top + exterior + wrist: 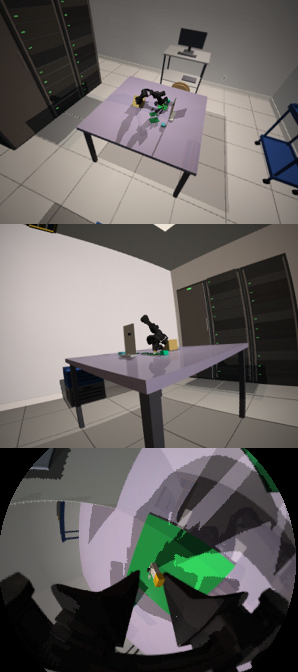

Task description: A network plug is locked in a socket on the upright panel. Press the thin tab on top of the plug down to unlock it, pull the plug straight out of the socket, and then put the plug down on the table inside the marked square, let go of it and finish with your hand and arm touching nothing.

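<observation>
The small plug (158, 579), orange with a pale end, is on or just above the green marked square (215, 571) (163, 107) in the wrist view. My gripper (151, 574) (155, 350) is open, with its fingertips apart low over the square. The plug is between the fingertips, close to the right one, with a gap to the left one. Whether the right fingertip touches it I cannot tell. The upright panel (173, 108) (129, 342) stands beside the arm; its dark socket (129, 334) shows no plug.
Two darker green patches (152, 113) (154, 120) lie near the square. A teal block (163, 124) lies near the panel's foot, and another (168, 101) is behind the gripper. A yellow box (137, 102) (172, 345) is by the arm's base.
</observation>
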Robot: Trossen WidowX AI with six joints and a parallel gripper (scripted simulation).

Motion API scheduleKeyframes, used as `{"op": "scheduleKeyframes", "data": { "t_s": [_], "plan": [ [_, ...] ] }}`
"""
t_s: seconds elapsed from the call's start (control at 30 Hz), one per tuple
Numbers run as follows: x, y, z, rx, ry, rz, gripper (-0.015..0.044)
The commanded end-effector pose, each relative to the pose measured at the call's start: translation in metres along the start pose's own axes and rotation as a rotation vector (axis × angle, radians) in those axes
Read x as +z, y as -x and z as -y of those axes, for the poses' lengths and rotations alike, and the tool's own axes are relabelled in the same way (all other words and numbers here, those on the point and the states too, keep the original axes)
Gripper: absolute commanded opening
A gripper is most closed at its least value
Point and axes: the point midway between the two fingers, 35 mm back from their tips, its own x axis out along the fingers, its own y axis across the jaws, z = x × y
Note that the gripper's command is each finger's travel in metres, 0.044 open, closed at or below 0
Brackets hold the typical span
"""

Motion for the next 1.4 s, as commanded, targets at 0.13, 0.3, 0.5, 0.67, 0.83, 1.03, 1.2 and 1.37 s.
{"op": "scheduleKeyframes", "data": {
  "t_s": [0.13,0.3,0.5,0.67,0.83,1.03,1.2,1.37],
  "plan": [
    [-0.001,0.005,0.000,-0.001,0.000,-0.001,0.0156],
    [-0.001,0.012,0.000,-0.003,0.001,-0.003,0.0156],
    [-0.002,0.021,0.001,-0.004,0.002,-0.004,0.0156],
    [-0.002,0.028,0.001,-0.005,0.003,-0.004,0.0156],
    [-0.003,0.031,-0.002,-0.006,0.002,-0.005,0.0156],
    [-0.004,0.038,-0.008,-0.006,0.002,-0.007,0.0156],
    [-0.005,0.044,-0.012,-0.007,0.002,-0.008,0.0156],
    [-0.005,0.050,-0.017,-0.007,0.002,-0.009,0.0156]
  ]
}}
